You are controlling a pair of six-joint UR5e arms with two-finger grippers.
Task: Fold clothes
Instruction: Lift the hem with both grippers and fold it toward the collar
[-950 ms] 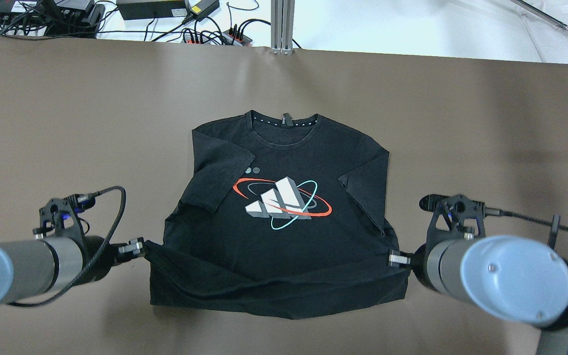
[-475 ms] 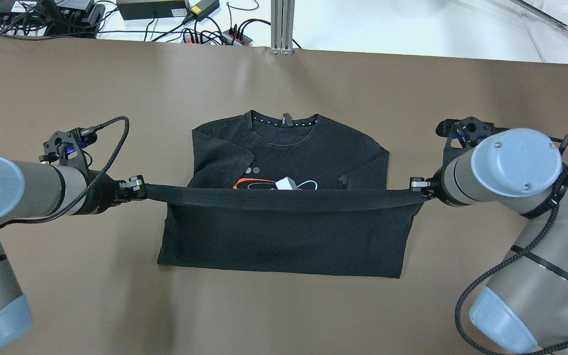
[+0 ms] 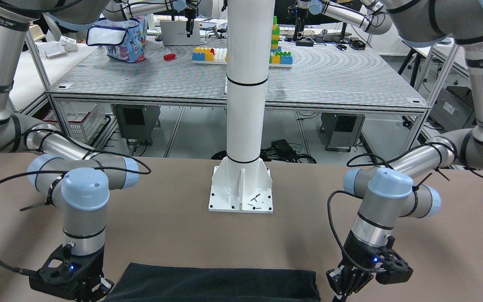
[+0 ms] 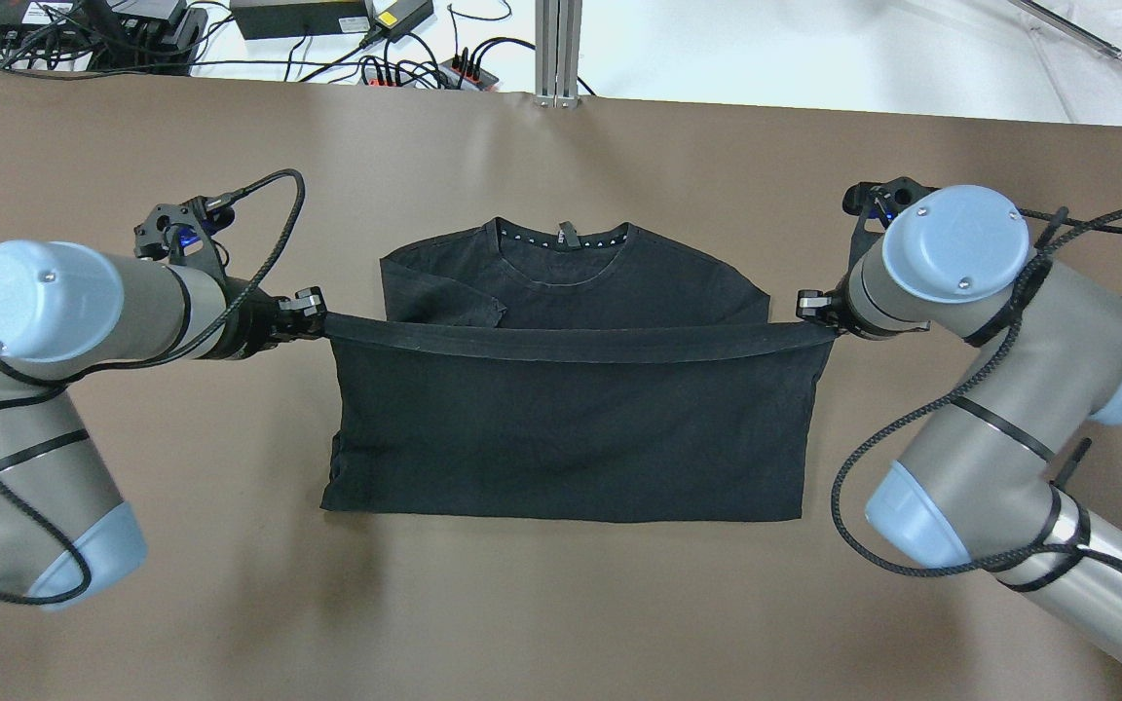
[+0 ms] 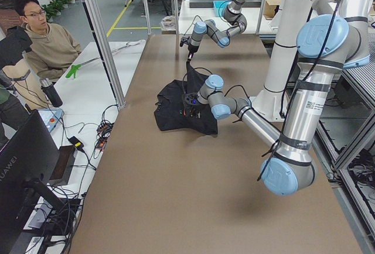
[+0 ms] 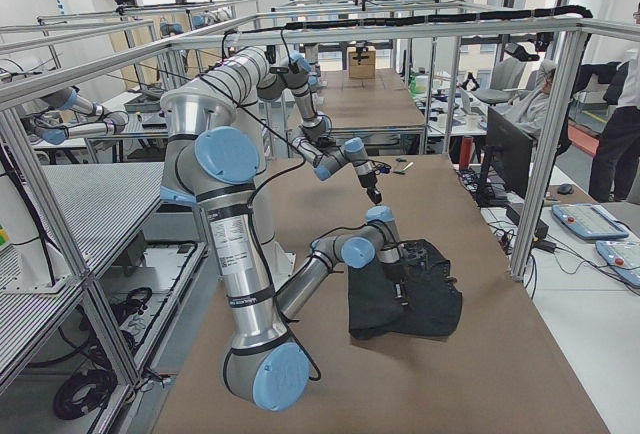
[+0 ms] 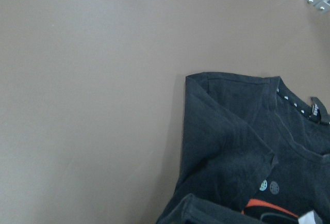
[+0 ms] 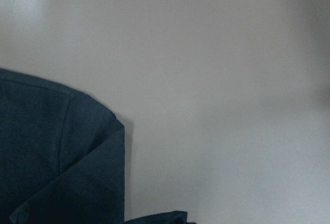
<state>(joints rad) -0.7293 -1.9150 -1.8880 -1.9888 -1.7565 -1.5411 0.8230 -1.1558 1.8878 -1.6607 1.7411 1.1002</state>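
shirt bottom pulled up over the chest, fold nearly made

the left gripper and the right gripper each pinch shut on one bottom corner of the black shirt, and the hem is stretched tight in a line between them. a moment ago that line was lower and the bright picture on the chest still showed. now it has gone up near the collar and the picture is hidden. the shirt lies in the middle of the brown table, its near half doubled over. i think the hem only has to reach the collar and be let go.
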